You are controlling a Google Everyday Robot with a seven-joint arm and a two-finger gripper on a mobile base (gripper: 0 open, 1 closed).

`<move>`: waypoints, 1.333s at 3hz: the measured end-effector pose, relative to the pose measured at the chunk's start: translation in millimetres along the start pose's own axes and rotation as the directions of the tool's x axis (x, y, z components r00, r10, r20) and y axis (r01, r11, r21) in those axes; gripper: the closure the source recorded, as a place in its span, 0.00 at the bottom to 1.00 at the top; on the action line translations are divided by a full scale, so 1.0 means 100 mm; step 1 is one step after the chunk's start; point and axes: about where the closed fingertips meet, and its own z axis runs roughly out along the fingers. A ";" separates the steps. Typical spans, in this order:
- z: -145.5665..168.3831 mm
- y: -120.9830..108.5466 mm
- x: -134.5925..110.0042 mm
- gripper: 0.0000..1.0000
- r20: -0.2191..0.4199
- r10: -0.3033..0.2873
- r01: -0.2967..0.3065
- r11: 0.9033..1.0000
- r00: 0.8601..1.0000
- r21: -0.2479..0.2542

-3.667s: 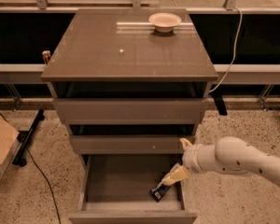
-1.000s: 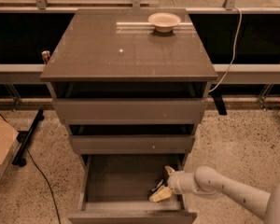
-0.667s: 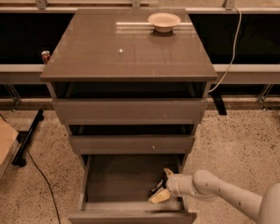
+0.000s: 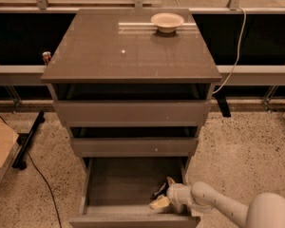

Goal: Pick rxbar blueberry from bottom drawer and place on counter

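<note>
The bottom drawer [image 4: 118, 179] is pulled out, its front edge at the bottom of the camera view. The rxbar blueberry [image 4: 158, 191], a small dark bar, lies in the drawer's right front corner. My gripper [image 4: 164, 192] reaches into the drawer from the right on a white arm. Its pale fingers [image 4: 159, 203] stand apart on either side of the bar. The gripper looks open around the bar, which rests on the drawer floor. The counter [image 4: 128, 51] is the glossy grey-brown top of the cabinet, well above the gripper.
A pale round bowl [image 4: 166, 21] sits at the back right of the counter. The two upper drawers [image 4: 133, 113] are partly pulled out above the bottom one. A cardboard box [image 4: 0, 146] and cables lie on the floor to the left. A white cable [image 4: 235, 56] hangs to the right.
Since 3.7 s ago the gripper has dropped from above the drawer down into it, around the bar. In the last second it has kept moving down; the bar stays in place.
</note>
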 end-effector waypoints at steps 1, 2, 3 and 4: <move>0.18 -0.20 0.22 0.03 -0.002 0.050 -0.050 0.998 0.999 0.041; 0.25 -0.30 0.31 0.24 -0.008 0.074 -0.073 0.995 0.997 0.068; 0.26 -0.33 0.41 0.49 -0.029 0.096 -0.092 0.990 0.995 0.103; 0.25 -0.33 0.49 0.80 -0.045 0.122 -0.115 0.985 0.992 0.132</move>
